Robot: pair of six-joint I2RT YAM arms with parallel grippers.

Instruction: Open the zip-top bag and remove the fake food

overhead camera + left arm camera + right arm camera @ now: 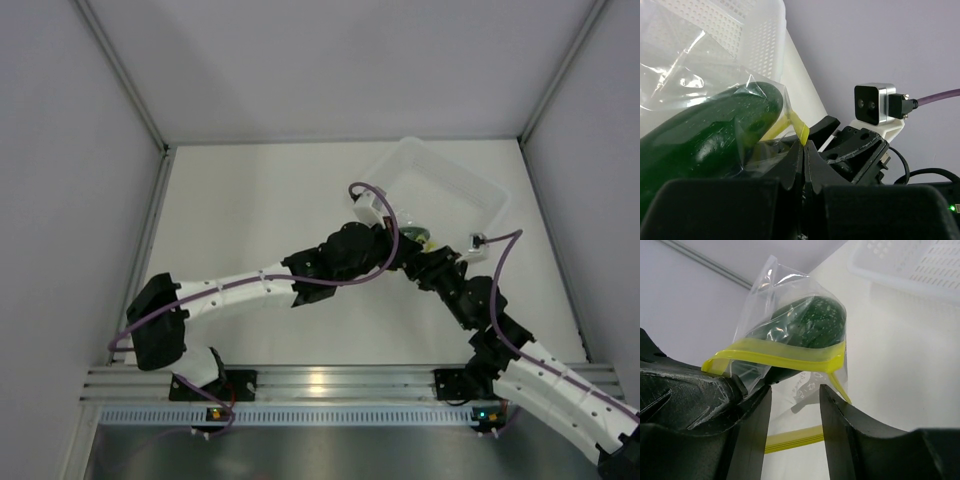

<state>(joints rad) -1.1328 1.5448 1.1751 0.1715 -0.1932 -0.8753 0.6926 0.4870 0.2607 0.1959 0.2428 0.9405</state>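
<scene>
The fake food (805, 325), a dark green cucumber, is inside the zip-top bag (772, 290), which is held up above the table (250, 200). The bag's yellow zip strip (785, 357) gapes in a loop, so opening looks partly done and removal is left. The left gripper (803, 149) is clamped on the strip's edge. The right gripper (795, 392), at the bag's 6 o'clock, stands spread and holds nothing. The clear bin (460, 165) lies at the bag's 1 o'clock.
</scene>
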